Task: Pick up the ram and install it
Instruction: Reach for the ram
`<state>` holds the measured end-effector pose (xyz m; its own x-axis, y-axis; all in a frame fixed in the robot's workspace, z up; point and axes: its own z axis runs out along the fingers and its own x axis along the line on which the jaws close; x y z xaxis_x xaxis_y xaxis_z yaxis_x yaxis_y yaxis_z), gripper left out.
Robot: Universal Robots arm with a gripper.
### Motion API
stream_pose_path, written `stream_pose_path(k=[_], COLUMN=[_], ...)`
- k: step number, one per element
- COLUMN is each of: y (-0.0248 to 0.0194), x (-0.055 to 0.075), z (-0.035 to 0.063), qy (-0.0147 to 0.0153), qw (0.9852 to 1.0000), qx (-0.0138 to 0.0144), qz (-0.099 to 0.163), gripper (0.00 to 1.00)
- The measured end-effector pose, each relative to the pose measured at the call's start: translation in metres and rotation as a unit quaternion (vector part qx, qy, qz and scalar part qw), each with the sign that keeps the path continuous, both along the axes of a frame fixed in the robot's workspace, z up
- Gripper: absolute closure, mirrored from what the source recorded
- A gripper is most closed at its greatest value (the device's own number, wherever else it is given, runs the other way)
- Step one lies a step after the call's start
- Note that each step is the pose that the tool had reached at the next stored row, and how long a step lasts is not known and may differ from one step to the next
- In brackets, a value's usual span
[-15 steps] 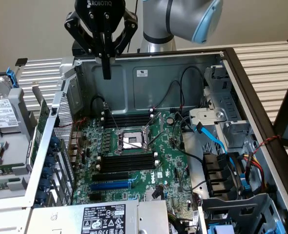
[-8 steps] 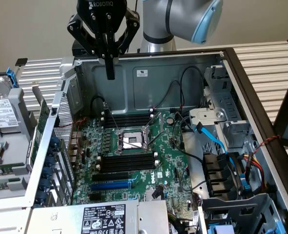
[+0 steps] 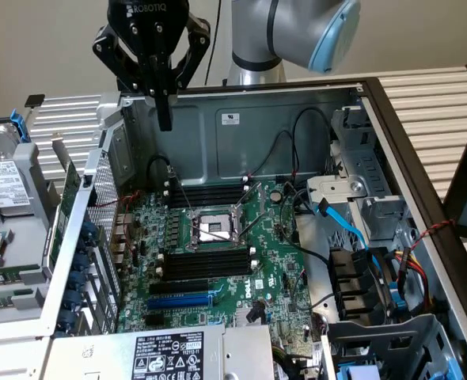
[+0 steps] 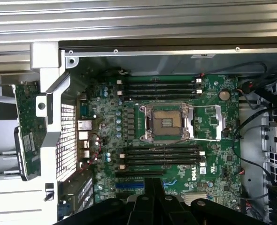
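Exterior view: the gripper (image 3: 164, 119), closed and empty, hangs above the computer case (image 3: 210, 150) near its back corner at the exterior view's left. The ram (image 3: 66, 207) stands just outside that side wall. Wrist view: the ram (image 4: 28, 126) lies ungrasped, so pickup seems pending and would need opened jaws.

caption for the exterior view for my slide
Shut, empty gripper hangs over the open computer case, with the ram propped outside its wall.
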<state>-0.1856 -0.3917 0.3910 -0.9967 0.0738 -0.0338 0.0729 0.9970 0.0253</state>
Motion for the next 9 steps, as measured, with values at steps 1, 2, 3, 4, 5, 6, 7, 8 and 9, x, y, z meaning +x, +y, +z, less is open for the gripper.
stream_pose_path(k=[1,2,3,4,5,6,7,8,9], y=[0.0,0.0,0.0,0.0,0.0,0.0,0.0,0.0,0.0], x=[-0.005,-0.009,-0.014,-0.018,-0.023,-0.028,-0.032,-0.037,-0.041], z=[0.0,0.0,0.0,0.0,0.0,0.0,0.0,0.0,0.0], qy=[0.0,0.0,0.0,0.0,0.0,0.0,0.0,0.0,0.0], qw=[1.0,1.0,1.0,1.0,1.0,1.0,1.0,1.0,1.0], qx=[0.0,0.0001,0.0001,0.0002,0.0002,0.0002,0.0002,0.0002,0.0002], qz=[0.0,0.0,0.0,0.0,0.0,0.0,0.0,0.0,0.0], gripper=[0.9,0.9,0.9,0.9,0.9,0.9,0.9,0.9,0.9])
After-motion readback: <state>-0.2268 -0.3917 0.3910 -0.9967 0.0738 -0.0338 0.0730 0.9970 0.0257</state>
